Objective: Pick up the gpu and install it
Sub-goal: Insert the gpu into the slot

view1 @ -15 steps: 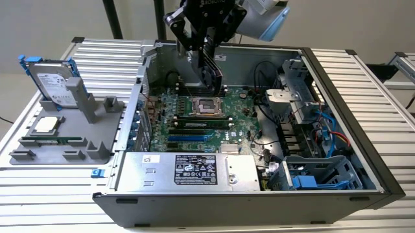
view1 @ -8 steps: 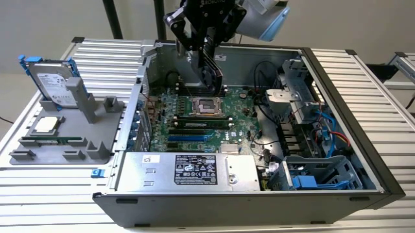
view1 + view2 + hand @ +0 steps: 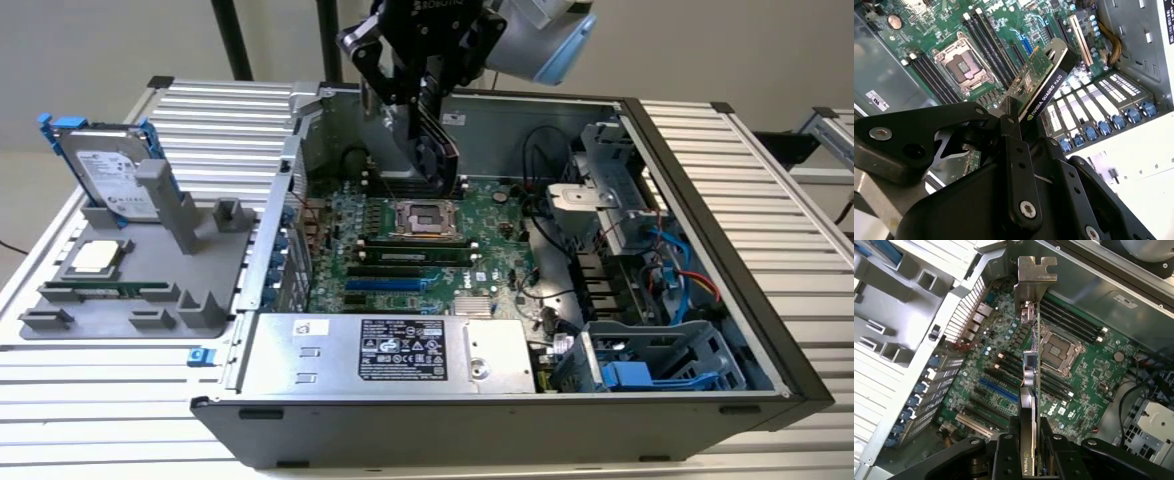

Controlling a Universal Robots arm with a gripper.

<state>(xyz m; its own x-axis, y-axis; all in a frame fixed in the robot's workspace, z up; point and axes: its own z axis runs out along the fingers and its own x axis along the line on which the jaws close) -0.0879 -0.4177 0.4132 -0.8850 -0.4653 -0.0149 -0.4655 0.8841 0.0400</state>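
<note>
case (image 3: pixel 727 250), side open: free air over motherboard (image 3: pixel 494 255), where gripper (image 3: pixel 420 100) hangs clamping gpu (image 3: pixel 1046 95). obstructions: power supply (image 3: pixel 387 350) at near edge; cables (image 3: pixel 534 205), drive cage (image 3: pixel 654 360) at exterior view's right.

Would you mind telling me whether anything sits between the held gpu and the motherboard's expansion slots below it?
Nothing visible does. The end effector grips the gpu edge-on in the air above the motherboard, inside the open computer case. The expansion slots beneath lie bare, with no cable or card across them.

Black linkage tool (image 3: pixel 1029 432), silver screws (image 3: pixel 1027 209), pale blue-grey wrist joint (image 3: pixel 547 42)
</note>
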